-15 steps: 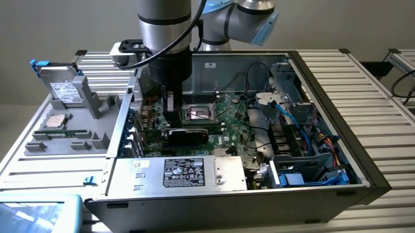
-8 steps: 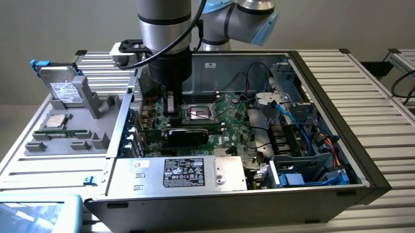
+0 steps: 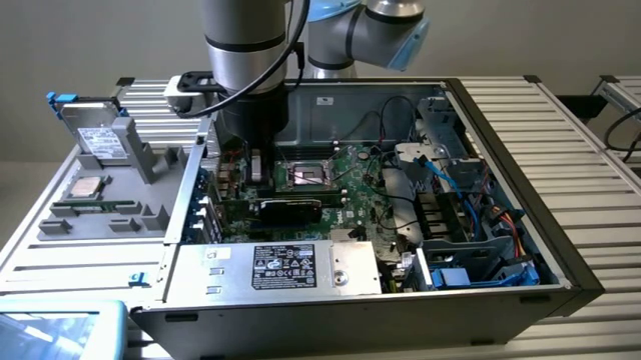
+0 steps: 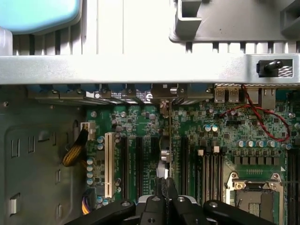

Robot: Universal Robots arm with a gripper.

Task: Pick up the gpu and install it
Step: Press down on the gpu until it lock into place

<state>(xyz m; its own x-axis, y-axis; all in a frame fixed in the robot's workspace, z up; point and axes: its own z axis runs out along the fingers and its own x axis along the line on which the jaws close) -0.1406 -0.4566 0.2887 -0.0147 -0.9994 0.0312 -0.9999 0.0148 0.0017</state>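
The gpu [image 3: 290,204] stands on edge over the green motherboard [image 3: 346,161] inside the open computer case, its black cooler facing the front and its bracket end toward the case wall at the exterior view's left. My gripper [image 3: 252,174] reaches down into the case right above the card's bracket end. In the wrist view the gpu [image 4: 168,140] appears edge-on as a thin line running between the black expansion slots to the rear bracket openings. My gripper [image 4: 165,190] has its dark fingers [image 4: 154,206] pressed together on the card's top edge.
The CPU socket [image 3: 308,176] lies just behind the card, with cables and drive bays [image 3: 470,225] to the exterior view's right. A power supply [image 3: 285,266] fills the case's front. A grey tray [image 3: 150,217] at the exterior view's left holds a silver drive [image 3: 100,139] and a memory stick [image 3: 95,202].
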